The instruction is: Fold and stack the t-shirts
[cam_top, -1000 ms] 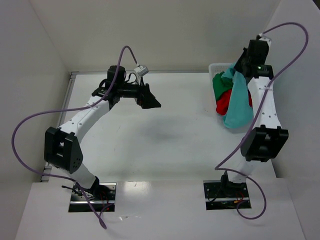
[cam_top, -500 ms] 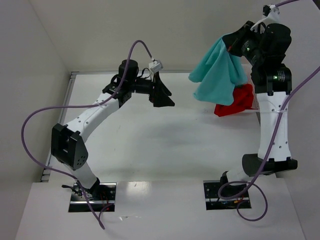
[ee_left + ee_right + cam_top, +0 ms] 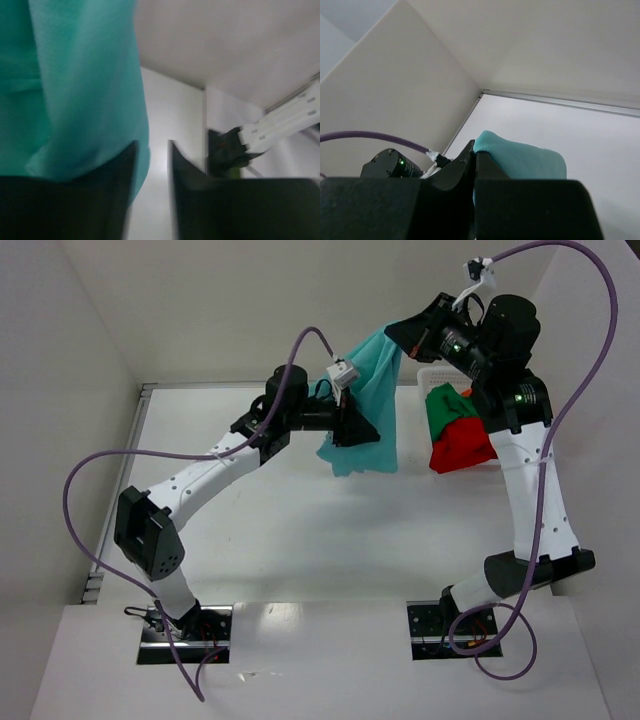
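The teal t-shirt [image 3: 375, 370] hangs in the air at the upper centre of the overhead view, left of the green t-shirt [image 3: 445, 405] and red t-shirt [image 3: 462, 445] heaped in the basket [image 3: 432, 375]. Its top is pinched in my right gripper [image 3: 400, 332], whose fingers are clamped on it. My left gripper [image 3: 372, 434] has its jaws apart with only the shirt's hanging edge at the gap, and I judge it should reach deeper onto that edge before closing.

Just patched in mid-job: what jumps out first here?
A teal t-shirt hangs in mid-air over the table's far side, pinched at its top by the shut right gripper. The left gripper sits at its hanging edge, jaws apart. A red t-shirt and a green t-shirt sit in the white basket at far right.
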### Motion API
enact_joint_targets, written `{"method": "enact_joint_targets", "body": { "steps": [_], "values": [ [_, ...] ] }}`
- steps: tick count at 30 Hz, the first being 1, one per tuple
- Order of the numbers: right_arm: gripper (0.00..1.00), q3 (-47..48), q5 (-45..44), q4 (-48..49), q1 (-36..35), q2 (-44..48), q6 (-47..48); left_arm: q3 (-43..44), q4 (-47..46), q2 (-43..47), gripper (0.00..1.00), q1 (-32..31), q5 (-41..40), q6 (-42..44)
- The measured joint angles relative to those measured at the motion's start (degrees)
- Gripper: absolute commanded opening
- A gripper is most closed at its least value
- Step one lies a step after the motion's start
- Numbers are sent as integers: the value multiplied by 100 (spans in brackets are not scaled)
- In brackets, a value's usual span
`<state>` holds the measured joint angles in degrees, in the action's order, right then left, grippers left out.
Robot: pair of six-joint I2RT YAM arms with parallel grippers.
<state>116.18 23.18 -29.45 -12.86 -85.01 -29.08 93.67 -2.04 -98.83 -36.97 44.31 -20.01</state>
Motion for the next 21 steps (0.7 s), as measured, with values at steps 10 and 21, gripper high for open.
{"method": "enact_joint_targets", "body": {
  "steps": [10,21],
  "values": [
    [0,-616,-286,96,0,144,0,-1241,507,1104,0,74,-2312,48],
    [0,-723,-247,223,0,317,0,-1016,-179,837,88,199,-1794,164]
  ]
}}
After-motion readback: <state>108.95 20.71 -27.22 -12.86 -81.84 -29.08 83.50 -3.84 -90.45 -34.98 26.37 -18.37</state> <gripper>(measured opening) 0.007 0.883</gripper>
